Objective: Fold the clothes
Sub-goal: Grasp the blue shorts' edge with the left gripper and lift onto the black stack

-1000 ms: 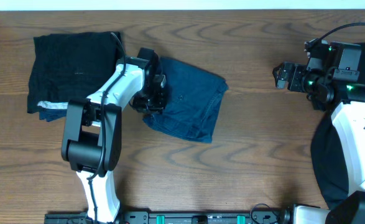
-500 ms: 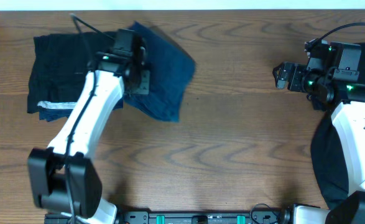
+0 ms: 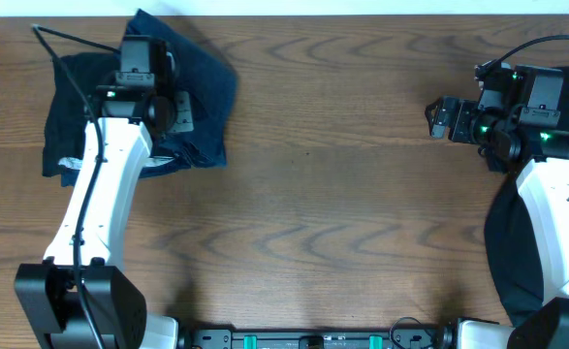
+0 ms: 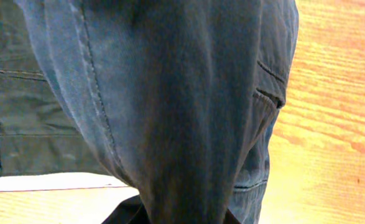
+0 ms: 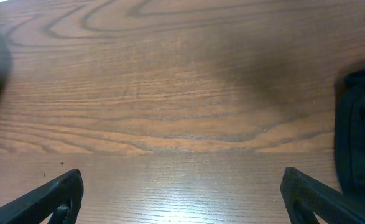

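The left gripper is up at the far left corner of the bench, pinched tight on the navy shorts. The shorts hang from it in a loose bunch. They lie partly over the right side of a black garment that is spread flat on the wood there. A thin white edge shows along the near side of that pile.

From the left wrist, the blue fabric of the shorts fills the middle of the view, its seams running down, with bare bench to the right.

Well apart on the right side, the right gripper is held over bare wood with its jaws spread wide and nothing between them. Its wrist view shows bare bench ahead. A heap of dark cloth lies at the right edge, and from above it lies beside and under that arm.
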